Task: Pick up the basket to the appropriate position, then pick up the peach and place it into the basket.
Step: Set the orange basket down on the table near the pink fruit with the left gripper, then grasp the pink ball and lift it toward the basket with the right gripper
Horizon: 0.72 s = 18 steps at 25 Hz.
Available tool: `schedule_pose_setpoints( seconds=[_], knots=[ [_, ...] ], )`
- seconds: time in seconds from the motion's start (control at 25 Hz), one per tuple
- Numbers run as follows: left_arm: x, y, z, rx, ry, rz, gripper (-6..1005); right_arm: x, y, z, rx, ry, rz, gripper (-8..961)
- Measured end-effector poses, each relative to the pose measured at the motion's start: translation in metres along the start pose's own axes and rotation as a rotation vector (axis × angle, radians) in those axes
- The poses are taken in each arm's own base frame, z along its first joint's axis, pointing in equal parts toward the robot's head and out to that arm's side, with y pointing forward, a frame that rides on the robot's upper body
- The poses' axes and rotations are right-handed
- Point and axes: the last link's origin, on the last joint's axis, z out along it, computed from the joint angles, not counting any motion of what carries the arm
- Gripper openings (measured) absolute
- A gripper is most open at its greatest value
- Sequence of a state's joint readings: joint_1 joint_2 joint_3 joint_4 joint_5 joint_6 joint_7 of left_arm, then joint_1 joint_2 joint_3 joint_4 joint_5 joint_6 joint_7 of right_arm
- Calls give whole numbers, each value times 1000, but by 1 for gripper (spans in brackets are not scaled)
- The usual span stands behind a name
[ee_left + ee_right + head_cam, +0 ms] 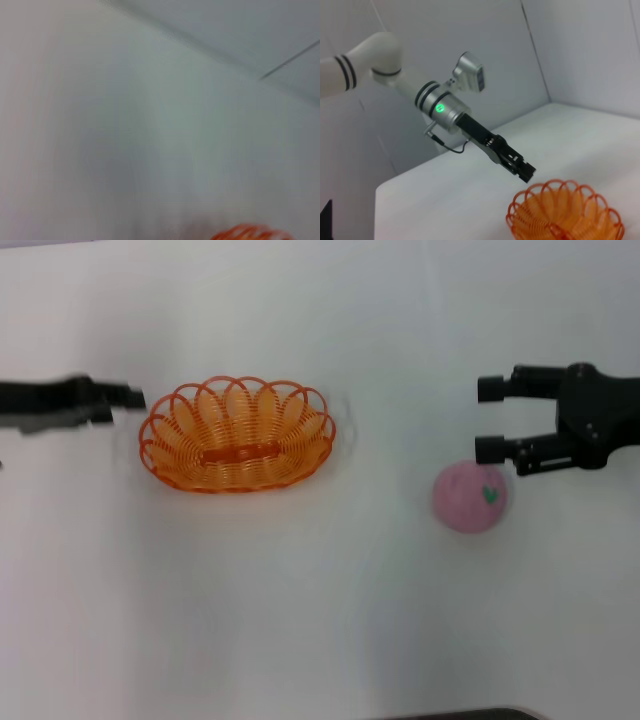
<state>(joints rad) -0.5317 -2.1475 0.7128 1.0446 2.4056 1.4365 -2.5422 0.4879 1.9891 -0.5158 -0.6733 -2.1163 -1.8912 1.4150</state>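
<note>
The orange wire-loop basket (182, 432) stands empty on the white table, left of centre. It also shows in the right wrist view (565, 215), and a sliver of its rim shows in the left wrist view (250, 233). My left gripper (125, 400) hovers just off the basket's left end, apart from it and blurred; the right wrist view shows it too (526, 172). The pink peach (470, 497) with a green leaf mark lies at the right. My right gripper (489, 420) is open and empty, just behind the peach, one finger close to its top edge.
The white table (320, 620) stretches around both objects. A dark edge (460, 714) shows at the front of the head view. White walls (580, 50) stand behind the table.
</note>
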Motion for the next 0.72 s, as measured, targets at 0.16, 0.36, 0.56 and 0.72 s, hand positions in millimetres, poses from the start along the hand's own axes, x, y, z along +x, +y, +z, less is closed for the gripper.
schedule_pose_setpoints(
  seconds=[0.16,0.36,0.56,0.72],
  knots=[
    [10,11,-29,-202,189,123,554,-7,-2,-2,17,-45,-11,877],
    [-5,24,-59,-449,449,378,555,-17,-7,-4,53,-113,0,871],
    [-41,24,-67,-537,532,598,556,-29,-20,-5,121,-186,121,866],
    [-76,14,-59,-490,507,716,613,-43,-28,-2,122,-199,185,861]
  ],
)
